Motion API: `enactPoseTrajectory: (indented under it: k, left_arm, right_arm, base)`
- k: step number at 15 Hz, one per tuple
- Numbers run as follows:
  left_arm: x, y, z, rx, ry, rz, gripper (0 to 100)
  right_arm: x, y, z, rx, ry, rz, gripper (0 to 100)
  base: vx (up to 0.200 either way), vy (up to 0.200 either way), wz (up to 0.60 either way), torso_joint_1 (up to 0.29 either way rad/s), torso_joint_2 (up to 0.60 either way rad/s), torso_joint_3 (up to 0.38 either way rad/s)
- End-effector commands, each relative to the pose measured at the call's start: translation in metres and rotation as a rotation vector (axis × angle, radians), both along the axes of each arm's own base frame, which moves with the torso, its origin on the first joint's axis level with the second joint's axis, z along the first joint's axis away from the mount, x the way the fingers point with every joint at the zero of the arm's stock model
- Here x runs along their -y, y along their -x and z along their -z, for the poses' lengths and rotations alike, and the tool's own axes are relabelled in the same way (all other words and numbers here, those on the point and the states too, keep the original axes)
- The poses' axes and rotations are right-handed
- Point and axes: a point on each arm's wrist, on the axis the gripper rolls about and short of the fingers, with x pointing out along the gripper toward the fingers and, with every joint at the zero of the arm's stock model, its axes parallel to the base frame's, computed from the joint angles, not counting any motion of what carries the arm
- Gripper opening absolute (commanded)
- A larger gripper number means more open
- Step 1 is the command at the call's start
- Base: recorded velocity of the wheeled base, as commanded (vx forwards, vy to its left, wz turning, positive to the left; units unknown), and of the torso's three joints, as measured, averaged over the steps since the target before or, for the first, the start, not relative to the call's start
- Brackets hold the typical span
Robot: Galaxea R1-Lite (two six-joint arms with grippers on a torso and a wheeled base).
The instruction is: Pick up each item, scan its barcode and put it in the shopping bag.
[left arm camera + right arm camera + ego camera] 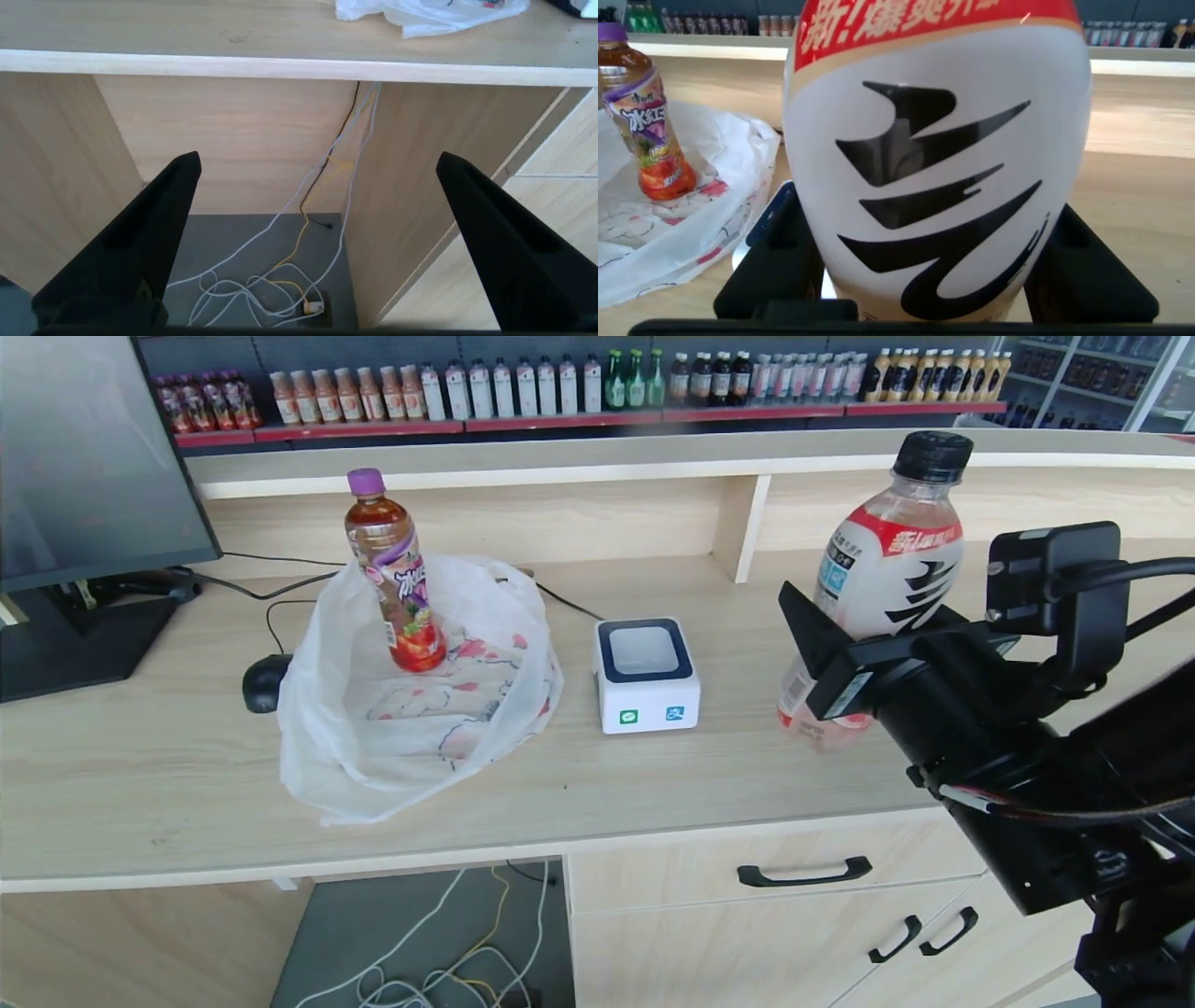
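Bottle (892,555) pinched in right end effector (864,649), left end effector (318,233) spread wide below counter (187,42)

Shop checkout, wooden counter (709,775), payment scanner (646,674), monitor (84,448), shelves of bottled drinks (560,424) behind

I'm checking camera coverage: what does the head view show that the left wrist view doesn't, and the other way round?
Head view adds: the tea bottle upright in the shopping bag, the scanner, and the right gripper holding the white bottle right of it. Left wrist view adds: the left gripper, open, facing the gap under the counter. Both: the bag, the counter and the cables beneath it.
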Motion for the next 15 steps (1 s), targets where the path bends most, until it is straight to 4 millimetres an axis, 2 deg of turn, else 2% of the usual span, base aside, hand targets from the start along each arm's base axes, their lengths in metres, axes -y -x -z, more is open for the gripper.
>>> enactPoseTrajectory:
  k: [1,3,8,12,15]
  left_arm:
    - [0.0,0.0,0.0,-0.001,0.0,0.0,100]
    - [0.0,0.0,0.0,0.001,-0.003,0.0,100]
    - [0.0,0.0,0.0,0.001,-0.003,0.0,100]
    - [0.0,0.0,0.0,-0.001,-0.003,0.0,100]
    - [0.0,0.0,0.0,0.001,-0.003,0.0,100]
  right_arm:
    - [0.0,0.001,-0.004,0.014,-0.006,0.002,0]
    - [0.001,0.001,-0.006,0.032,0.041,0.024,0]
    - [-0.008,-0.012,-0.016,0.066,0.097,0.087,0]
    - [-0.02,-0.033,-0.026,0.082,0.094,0.203,0]
    - [-0.027,-0.042,-0.03,0.091,0.142,0.228,0]
  base:
    - [0.0,0.2,0.0,0.002,0.0,0.002]
    - [0.0,0.2,0.0,0.002,0.01,0.007]
    - [0.0,0.0,0.0,0.0,0.0,0.0]
    - [0.0,0.0,0.0,0.0,0.0,0.0]
    - [0.0,0.0,0.0,0.0,0.0,0.0]
